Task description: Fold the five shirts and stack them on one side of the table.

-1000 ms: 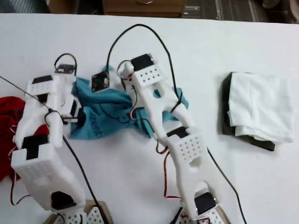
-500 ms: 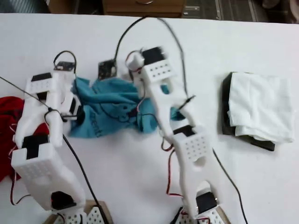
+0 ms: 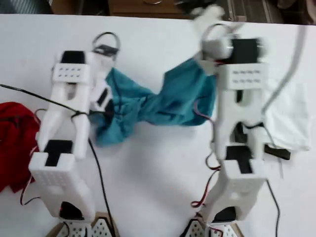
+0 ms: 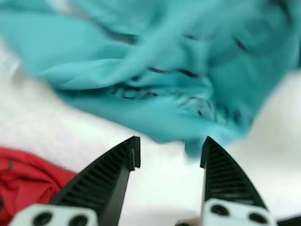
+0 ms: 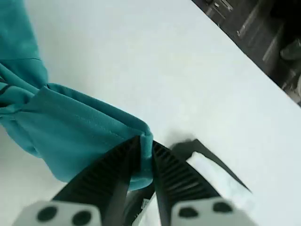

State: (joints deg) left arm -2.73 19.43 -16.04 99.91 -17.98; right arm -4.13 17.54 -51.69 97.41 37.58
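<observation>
Pinching teal shirt [image 5: 80,136] edge, R tool [image 5: 145,142]

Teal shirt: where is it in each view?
High view: teal shirt stretched across the middle of the table.
Left wrist view: teal shirt bunched beyond the open left gripper.
Right wrist view: teal shirt's hem pinched by the right gripper.
Landmarks: red shirt, high and left wrist; white folded shirt, high and right wrist.

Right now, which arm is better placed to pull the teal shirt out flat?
Right. The right gripper is shut on the shirt; the left gripper is open, gripping nothing.
</observation>
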